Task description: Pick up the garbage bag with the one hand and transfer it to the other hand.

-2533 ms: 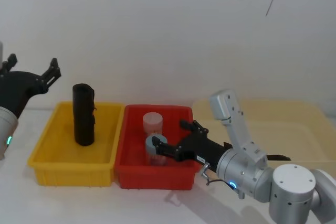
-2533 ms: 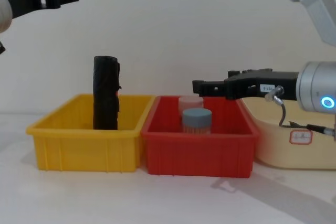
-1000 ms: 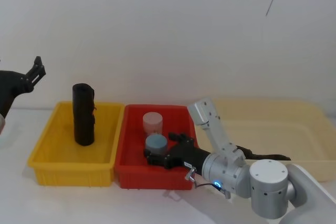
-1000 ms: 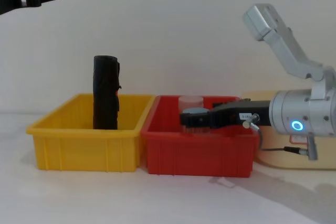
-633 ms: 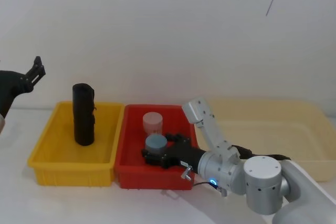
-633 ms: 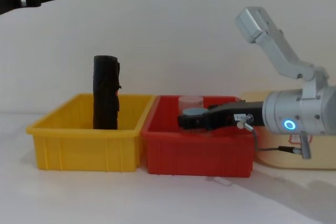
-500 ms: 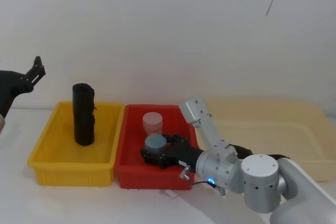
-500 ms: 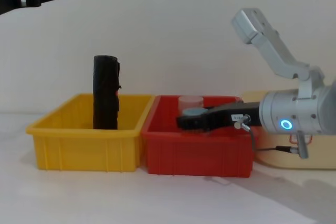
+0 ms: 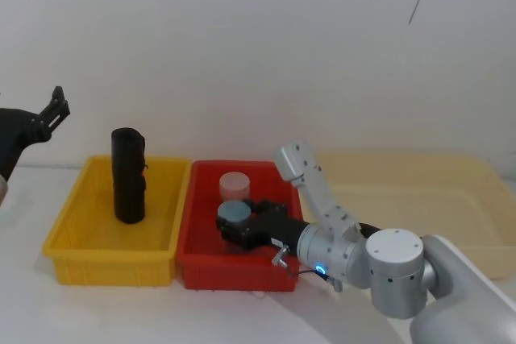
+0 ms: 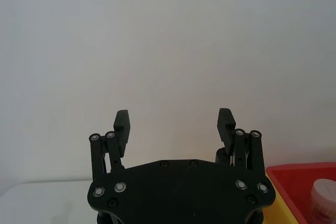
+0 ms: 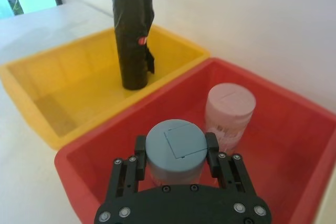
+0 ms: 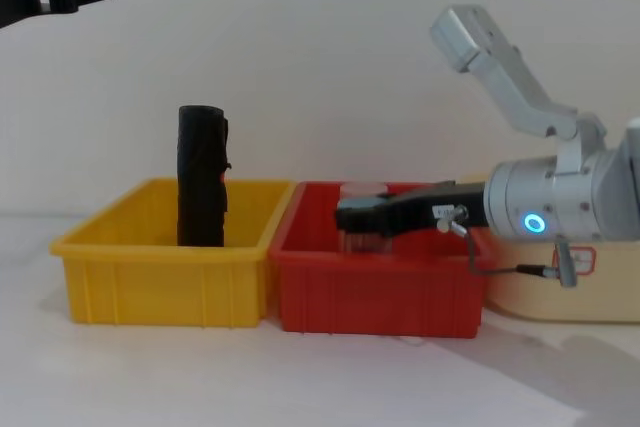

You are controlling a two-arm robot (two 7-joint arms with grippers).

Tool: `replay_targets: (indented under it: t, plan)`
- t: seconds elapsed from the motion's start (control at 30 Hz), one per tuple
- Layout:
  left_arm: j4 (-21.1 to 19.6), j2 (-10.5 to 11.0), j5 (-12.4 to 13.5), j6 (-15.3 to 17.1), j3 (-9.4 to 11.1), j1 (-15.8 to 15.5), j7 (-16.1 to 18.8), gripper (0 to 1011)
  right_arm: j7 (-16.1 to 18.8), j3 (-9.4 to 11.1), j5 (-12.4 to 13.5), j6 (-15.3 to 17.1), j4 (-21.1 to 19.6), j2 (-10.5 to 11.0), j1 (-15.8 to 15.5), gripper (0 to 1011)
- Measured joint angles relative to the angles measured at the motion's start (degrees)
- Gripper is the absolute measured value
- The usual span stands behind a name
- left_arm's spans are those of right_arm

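The garbage bag (image 9: 127, 176), a tall black crinkled roll, stands upright in the yellow bin (image 9: 109, 259), untouched; the right wrist view shows the bag (image 11: 131, 30) beyond the red bin. My left gripper (image 9: 55, 106) hangs open, high and to the left of the bag, with nothing between its fingers (image 10: 121, 120). My right gripper (image 9: 232, 227) is in the red bin (image 9: 234, 273), shut on a blue-lidded jar (image 11: 175, 142) and holding it a little above the bin floor. From the chest, the right gripper (image 12: 345, 217) points towards the bag (image 12: 202, 177).
A pink-lidded jar (image 9: 234, 184) stands at the back of the red bin, just behind the held jar. A wide cream tray (image 9: 419, 175) lies to the right of the bins. Bare white table stretches in front of both bins.
My right gripper dropped into the red bin, slid left around the blue-lidded jar, and has just risen slightly with it. The left gripper pulled back left earlier and now holds still. The bag has not moved.
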Motion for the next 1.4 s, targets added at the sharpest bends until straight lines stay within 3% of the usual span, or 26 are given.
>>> replay_targets:
  t: [0.37,1.03,1.4]
  plan:
    - [0.00,0.00,0.00,0.00,0.00,0.00,0.00,1002,-2.00,2.64,0.12,-0.64,-3.87,1.06,-0.28,646]
    - [0.00,0.00,0.00,0.00,0.00,0.00,0.00,1001,-9.56,10.62,-1.55,1.24,-14.27,7.87,-3.41,645]
    - [0.00,0.00,0.00,0.00,0.00,0.00,0.00,1001,-11.75,13.46,-2.40,2.84,-17.02,10.41,-6.48,960]
